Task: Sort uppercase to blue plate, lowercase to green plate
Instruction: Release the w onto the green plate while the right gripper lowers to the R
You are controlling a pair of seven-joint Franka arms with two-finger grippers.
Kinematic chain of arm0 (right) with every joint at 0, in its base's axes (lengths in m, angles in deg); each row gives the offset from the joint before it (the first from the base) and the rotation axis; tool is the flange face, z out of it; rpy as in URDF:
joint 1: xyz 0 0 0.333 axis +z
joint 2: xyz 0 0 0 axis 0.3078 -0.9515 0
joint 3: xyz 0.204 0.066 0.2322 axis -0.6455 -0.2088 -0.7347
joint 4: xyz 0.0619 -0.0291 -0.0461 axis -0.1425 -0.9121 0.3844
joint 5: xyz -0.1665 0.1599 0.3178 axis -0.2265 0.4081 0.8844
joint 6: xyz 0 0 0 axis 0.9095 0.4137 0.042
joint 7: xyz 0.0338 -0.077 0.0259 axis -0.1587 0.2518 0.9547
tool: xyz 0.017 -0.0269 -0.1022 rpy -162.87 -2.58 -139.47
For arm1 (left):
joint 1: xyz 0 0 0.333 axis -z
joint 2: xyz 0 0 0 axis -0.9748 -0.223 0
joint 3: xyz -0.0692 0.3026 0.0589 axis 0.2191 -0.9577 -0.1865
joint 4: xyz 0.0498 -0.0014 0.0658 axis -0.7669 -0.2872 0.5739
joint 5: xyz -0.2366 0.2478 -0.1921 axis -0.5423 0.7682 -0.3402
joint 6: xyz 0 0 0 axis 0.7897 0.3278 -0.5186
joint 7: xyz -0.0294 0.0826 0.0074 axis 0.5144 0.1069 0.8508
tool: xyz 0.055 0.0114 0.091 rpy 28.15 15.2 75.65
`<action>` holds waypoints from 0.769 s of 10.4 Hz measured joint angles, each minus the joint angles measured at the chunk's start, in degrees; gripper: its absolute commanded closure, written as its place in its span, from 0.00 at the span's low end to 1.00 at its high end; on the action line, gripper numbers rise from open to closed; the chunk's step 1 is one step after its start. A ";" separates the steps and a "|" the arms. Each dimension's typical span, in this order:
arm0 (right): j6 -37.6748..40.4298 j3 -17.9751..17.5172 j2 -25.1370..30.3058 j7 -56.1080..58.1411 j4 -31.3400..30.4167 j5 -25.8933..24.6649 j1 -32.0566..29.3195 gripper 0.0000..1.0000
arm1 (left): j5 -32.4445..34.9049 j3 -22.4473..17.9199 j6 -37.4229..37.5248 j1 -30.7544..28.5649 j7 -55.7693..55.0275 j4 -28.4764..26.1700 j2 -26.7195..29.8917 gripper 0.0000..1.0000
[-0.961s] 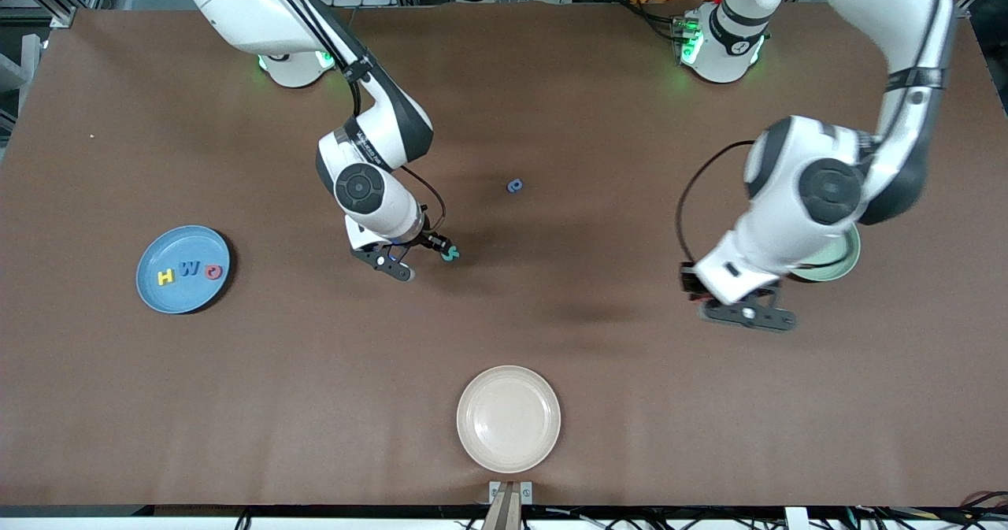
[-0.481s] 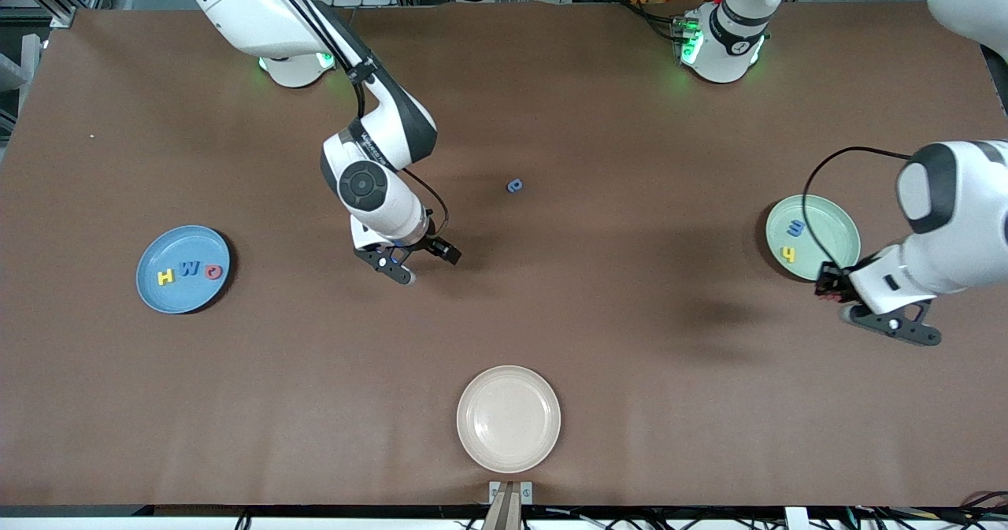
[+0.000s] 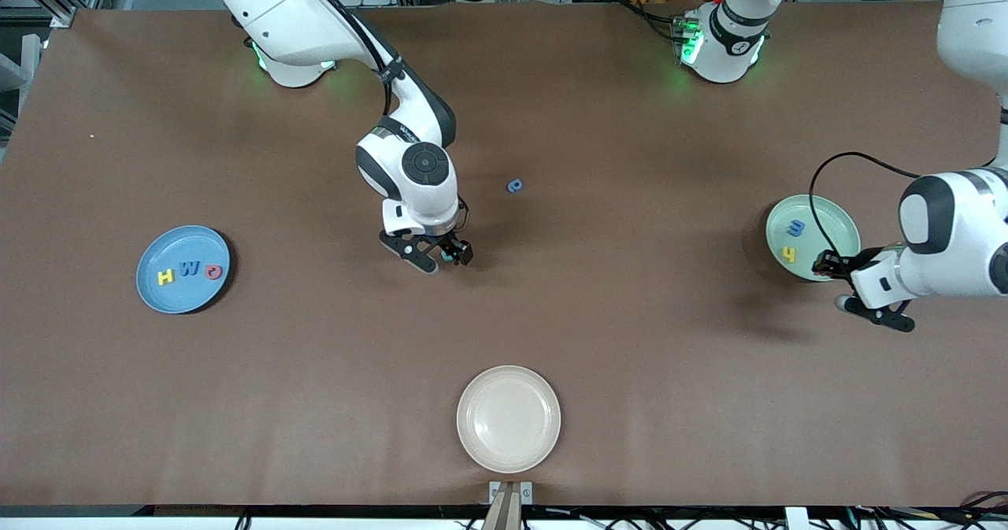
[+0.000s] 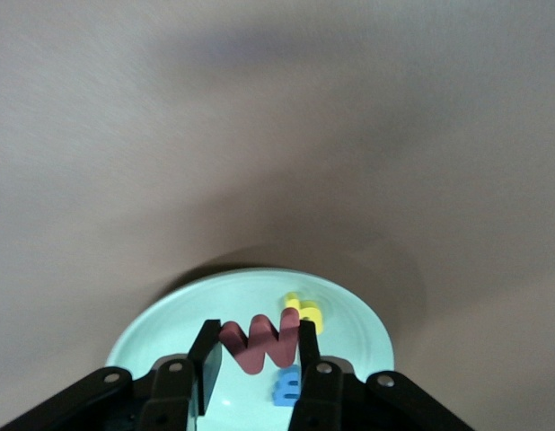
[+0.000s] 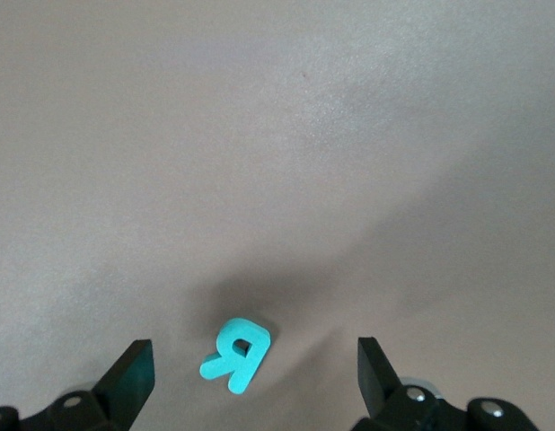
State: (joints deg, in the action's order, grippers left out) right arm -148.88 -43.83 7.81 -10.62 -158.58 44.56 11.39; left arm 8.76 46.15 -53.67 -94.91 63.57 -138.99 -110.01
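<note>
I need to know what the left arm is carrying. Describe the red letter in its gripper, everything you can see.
The red letter is a small w cut from thick, matte foam with soft zigzag strokes. It is clamped edgewise between the fingers of the left gripper, which is shut on it. It hangs in the air over the pale green plate, above the yellow letter and the blue letter lying in that plate. Only the gripper touches it.

Teal letter (image 5: 236, 355), red w (image 4: 259, 342) (over the mint-green plate (image 4: 170, 310)), brown table (image 3: 630, 372).

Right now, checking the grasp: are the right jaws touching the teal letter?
Apart. The right wrist view shows the teal letter flat on the table, gaps between it and both open jaws.
</note>
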 measured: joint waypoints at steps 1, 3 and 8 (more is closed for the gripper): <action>-1.42 0.02 -0.38 -0.58 0.03 0.00 0.00 0.00 | 0.00 0.11 0.00 0.32 -1.60 -0.72 0.01 0.00; -3.27 0.03 -1.36 -1.93 0.04 0.00 0.02 0.02 | -0.03 0.23 0.00 0.72 -2.98 -1.00 0.04 0.00; -6.92 0.57 -3.67 -2.66 0.12 0.23 -0.23 0.06 | -0.27 2.02 3.13 5.64 -14.65 0.59 5.44 0.00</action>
State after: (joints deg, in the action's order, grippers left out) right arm -155.80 -43.26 4.14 -13.27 -158.46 44.78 11.16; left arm 8.49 48.16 -50.54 -89.26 48.92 -138.39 -104.57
